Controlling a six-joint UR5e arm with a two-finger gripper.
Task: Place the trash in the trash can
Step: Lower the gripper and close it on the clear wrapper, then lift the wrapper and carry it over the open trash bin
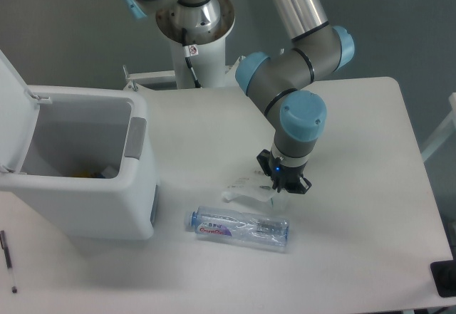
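Observation:
A crumpled whitish see-through plastic bag, part of the trash, lies mid-table. My gripper (284, 185) points down over the bag's right end, its fingers drawn in and shut on it. The bag's left part sticks out to the left of the fingers. Just in front lies the other trash, a crushed clear plastic bottle (239, 227) with a blue cap and a blue-pink label, flat on its side and untouched. The white trash can (84, 207) stands at the left with its lid swung up, and some items show at its bottom.
A thin black pen (8, 259) lies at the front left, beside the trash can. The robot's base column (194, 33) stands at the back edge of the table. A dark object (444, 278) sits at the front right corner.

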